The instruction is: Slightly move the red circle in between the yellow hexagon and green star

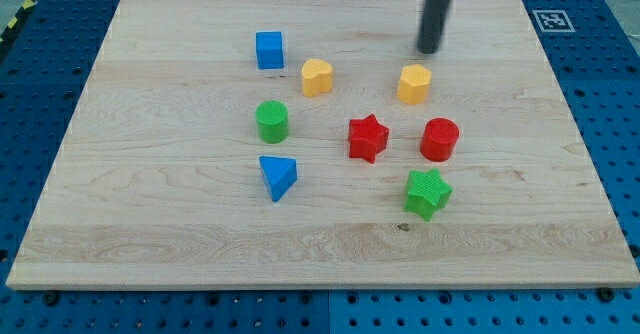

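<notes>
The red circle (439, 139) stands on the wooden board right of centre. The yellow hexagon (414, 83) is above it and slightly to its left. The green star (428, 193) is below it and slightly to its left. My tip (429, 50) is at the view's top, just above and to the right of the yellow hexagon, apart from it and well above the red circle.
A red star (367, 138) lies left of the red circle. A yellow heart (317, 77), a blue cube (269, 50), a green cylinder (271, 121) and a blue triangle (278, 177) sit on the left half. The board's edge (320, 279) borders a blue pegboard.
</notes>
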`<state>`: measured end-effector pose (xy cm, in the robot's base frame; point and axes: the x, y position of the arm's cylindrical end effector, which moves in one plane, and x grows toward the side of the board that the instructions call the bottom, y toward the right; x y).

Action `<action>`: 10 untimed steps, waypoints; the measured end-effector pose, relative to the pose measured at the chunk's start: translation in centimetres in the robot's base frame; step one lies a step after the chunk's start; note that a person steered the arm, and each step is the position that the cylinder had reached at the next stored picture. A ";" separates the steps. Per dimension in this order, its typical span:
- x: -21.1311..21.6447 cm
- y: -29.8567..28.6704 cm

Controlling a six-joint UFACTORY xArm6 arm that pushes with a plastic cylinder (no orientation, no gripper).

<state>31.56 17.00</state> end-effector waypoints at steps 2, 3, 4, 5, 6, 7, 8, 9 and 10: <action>14.8 3.5; 18.6 2.7; 18.1 2.7; 17.2 2.3; 17.2 1.4; 17.2 -0.2; 17.2 -1.3; 17.2 -2.1; 17.2 -1.9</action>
<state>48.76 15.07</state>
